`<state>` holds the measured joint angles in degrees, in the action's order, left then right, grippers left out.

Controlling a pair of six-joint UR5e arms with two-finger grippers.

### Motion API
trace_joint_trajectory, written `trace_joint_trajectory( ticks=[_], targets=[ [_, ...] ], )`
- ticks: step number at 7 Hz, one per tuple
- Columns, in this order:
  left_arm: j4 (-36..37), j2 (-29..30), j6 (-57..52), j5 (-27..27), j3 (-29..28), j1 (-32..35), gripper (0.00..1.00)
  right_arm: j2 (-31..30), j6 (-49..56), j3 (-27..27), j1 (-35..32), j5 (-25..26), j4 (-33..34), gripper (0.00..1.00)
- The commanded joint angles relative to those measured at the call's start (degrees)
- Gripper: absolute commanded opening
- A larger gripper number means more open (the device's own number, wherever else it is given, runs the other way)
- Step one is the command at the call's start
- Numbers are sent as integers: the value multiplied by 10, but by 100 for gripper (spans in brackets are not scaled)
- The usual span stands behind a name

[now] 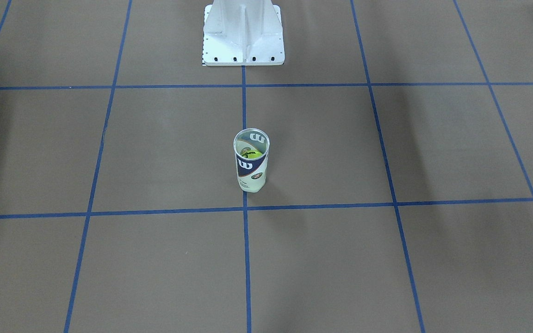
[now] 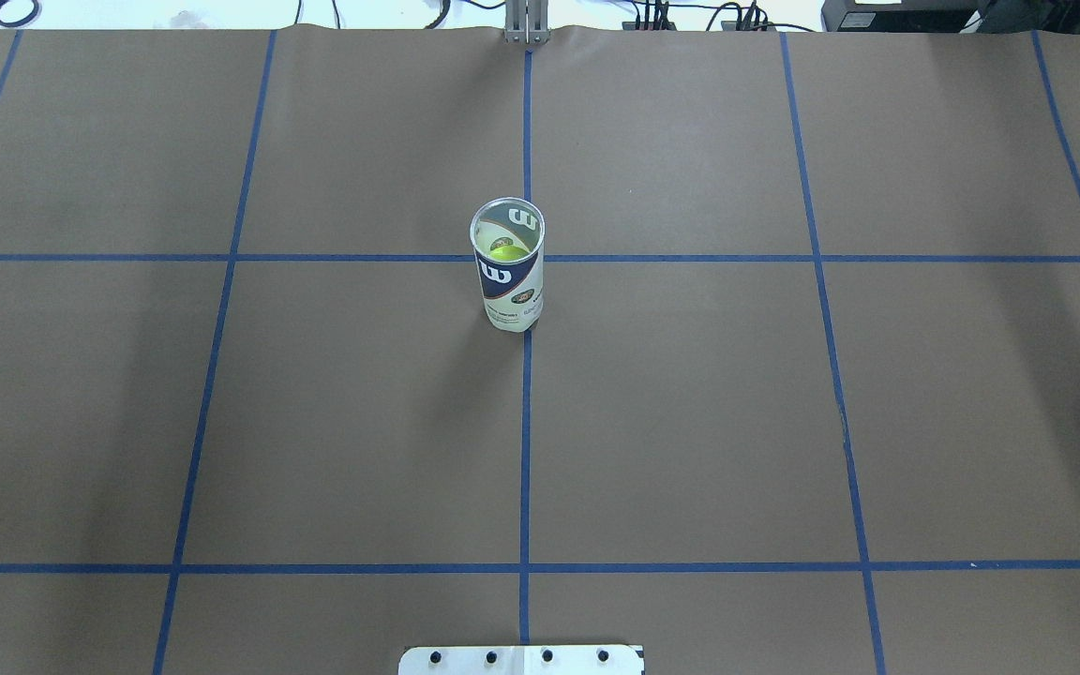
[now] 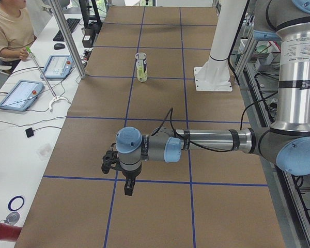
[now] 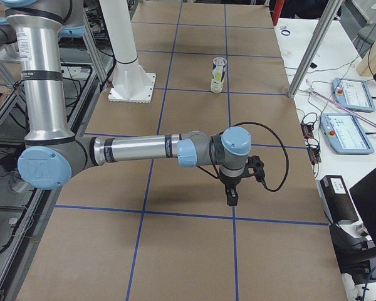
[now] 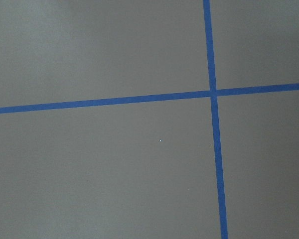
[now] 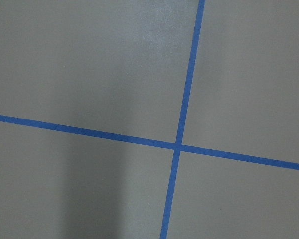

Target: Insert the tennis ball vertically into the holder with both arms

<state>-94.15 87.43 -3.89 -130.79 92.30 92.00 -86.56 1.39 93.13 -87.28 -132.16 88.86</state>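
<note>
The holder (image 1: 251, 173), a clear tube with a white and navy label, stands upright at the table's middle. A yellow-green tennis ball (image 1: 251, 152) sits inside it, seen through the open top. The holder also shows in the overhead view (image 2: 510, 286) with the ball (image 2: 504, 251) in it. My left gripper (image 3: 128, 188) hangs over the paper far from the holder (image 3: 141, 67); I cannot tell whether it is open or shut. My right gripper (image 4: 230, 199) hangs likewise far from the holder (image 4: 219, 75); I cannot tell its state. Both wrist views show only brown paper and blue tape.
The white pedestal base (image 1: 243, 41) stands behind the holder on the robot's side. An operator (image 3: 8, 28) sits at a side table with tablets (image 3: 20, 94). An aluminium post (image 4: 310, 53) stands at the table's far edge.
</note>
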Motion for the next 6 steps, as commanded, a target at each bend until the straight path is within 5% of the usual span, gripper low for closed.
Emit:
trace_joint_trajectory(
  ticks=[1,6],
  targets=[
    [-5,0,-2,-1,1,-1,100,0,1,-1,0,2,0,99],
    [-4,0,-2,-1,0,-2,100,6,3,-1,0,2,0,99]
  ],
)
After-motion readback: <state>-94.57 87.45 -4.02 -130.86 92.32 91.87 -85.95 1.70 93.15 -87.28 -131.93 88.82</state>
